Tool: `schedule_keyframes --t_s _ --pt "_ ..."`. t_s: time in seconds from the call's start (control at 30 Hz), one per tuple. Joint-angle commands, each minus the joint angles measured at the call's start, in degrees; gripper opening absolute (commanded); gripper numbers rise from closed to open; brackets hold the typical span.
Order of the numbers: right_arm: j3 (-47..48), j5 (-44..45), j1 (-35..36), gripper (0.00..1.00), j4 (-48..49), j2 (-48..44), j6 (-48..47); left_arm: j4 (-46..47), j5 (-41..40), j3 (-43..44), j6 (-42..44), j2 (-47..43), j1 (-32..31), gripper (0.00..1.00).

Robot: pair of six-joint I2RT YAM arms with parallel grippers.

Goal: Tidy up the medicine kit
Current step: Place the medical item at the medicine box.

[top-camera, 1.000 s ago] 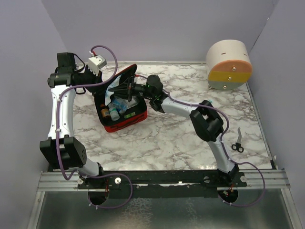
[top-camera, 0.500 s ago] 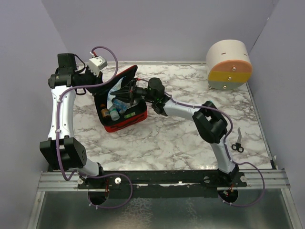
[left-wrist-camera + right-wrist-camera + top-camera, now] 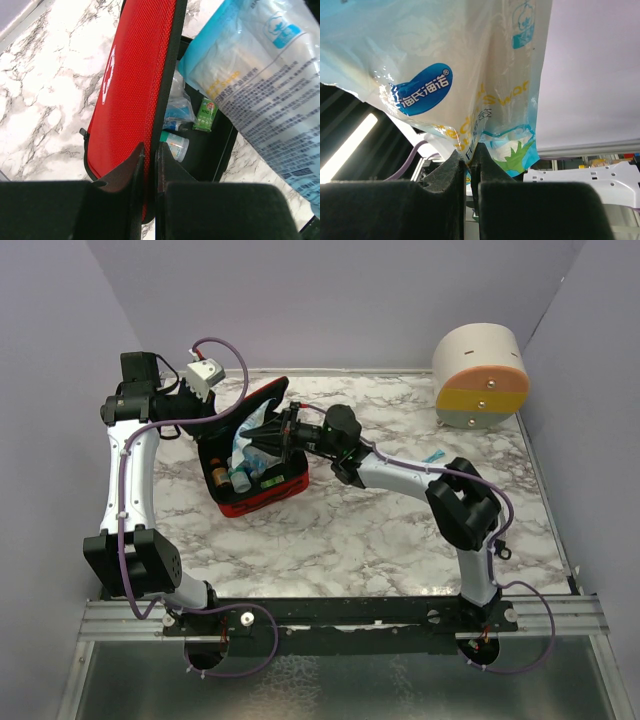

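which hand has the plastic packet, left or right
The right hand: it pinches the blue-and-white packet by its edge over the open red case. The left hand grips the case's lid instead.

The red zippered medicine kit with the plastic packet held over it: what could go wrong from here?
The left gripper pinches only the thin edge of the red fabric lid; it may slip and the lid could drop.
The right gripper holds the blue-and-white plastic packet by one fold; it may slide out.
Small bottles crowd the black interior.
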Motion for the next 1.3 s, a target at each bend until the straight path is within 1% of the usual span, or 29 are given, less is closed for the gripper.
schedule_keyframes --t_s 0.0,0.27,0.63,0.93,1.27 --pt "3.7 2.1 0.5 0.01 2.7 3.4 11.0 -0.3 -2.9 -1.0 0.7 -0.6 0.1 0.0" --pt "6.4 3.0 0.5 0.01 4.3 6.7 11.8 -0.3 -1.9 -0.9 0.2 -0.3 0.2 0.0" --pt "10.3 3.2 0.5 0.01 3.9 8.0 12.0 -0.3 -2.3 -1.0 0.3 -0.3 0.2 0.0" --pt "14.7 3.1 0.5 0.01 5.4 13.6 12.6 -0.4 -2.3 -1.0 0.1 -0.9 0.2 0.0" --pt "14.1 5.0 0.3 0.01 7.2 14.9 13.6 -0.9 -2.3 -1.2 0.4 -1.0 0.1 0.0"
